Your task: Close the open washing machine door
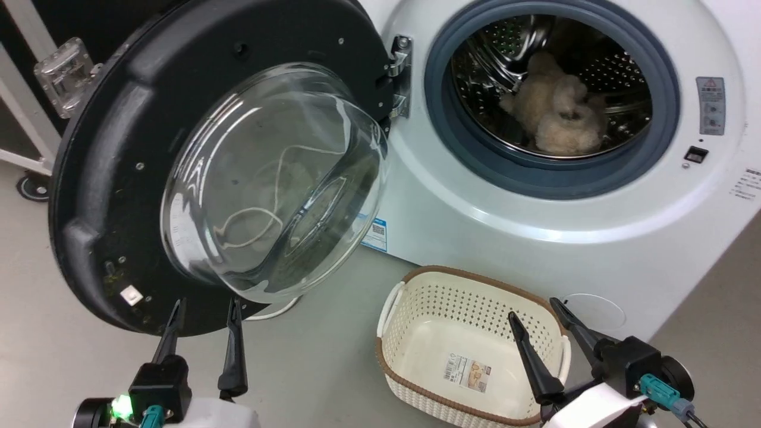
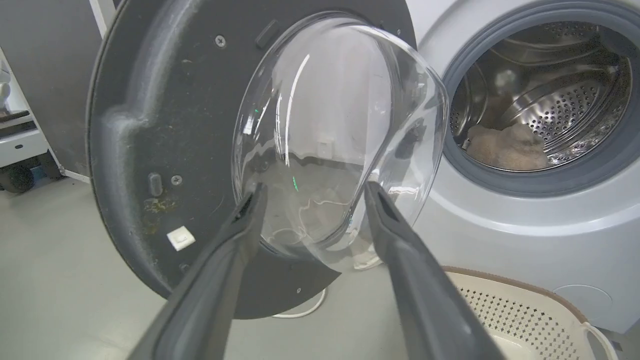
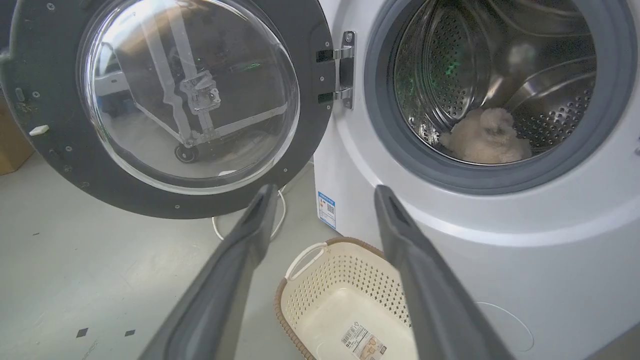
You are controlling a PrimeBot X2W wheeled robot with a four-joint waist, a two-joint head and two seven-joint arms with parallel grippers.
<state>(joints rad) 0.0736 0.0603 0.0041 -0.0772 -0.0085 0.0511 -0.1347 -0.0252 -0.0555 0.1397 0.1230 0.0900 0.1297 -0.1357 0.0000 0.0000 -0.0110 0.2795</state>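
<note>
The washing machine door (image 1: 113, 178) stands swung wide open to the left on its hinge (image 1: 399, 74), its black inner rim and bulging clear glass bowl (image 1: 273, 178) facing me. The white washing machine (image 1: 535, 238) fills the right, its steel drum (image 1: 553, 83) holding a fluffy beige item (image 1: 559, 116). My left gripper (image 1: 205, 312) is open, fingertips in front of the door's lower rim; in the left wrist view the gripper (image 2: 312, 192) points at the glass bowl (image 2: 340, 135). My right gripper (image 1: 535, 315) is open above the basket, apart from the door (image 3: 165, 100).
A cream perforated laundry basket (image 1: 416, 309) with a brown rim sits on the grey floor in front of the machine, under my right gripper. A white cable (image 1: 273, 312) lies on the floor below the door. A white frame on a caster (image 1: 30, 184) stands at far left.
</note>
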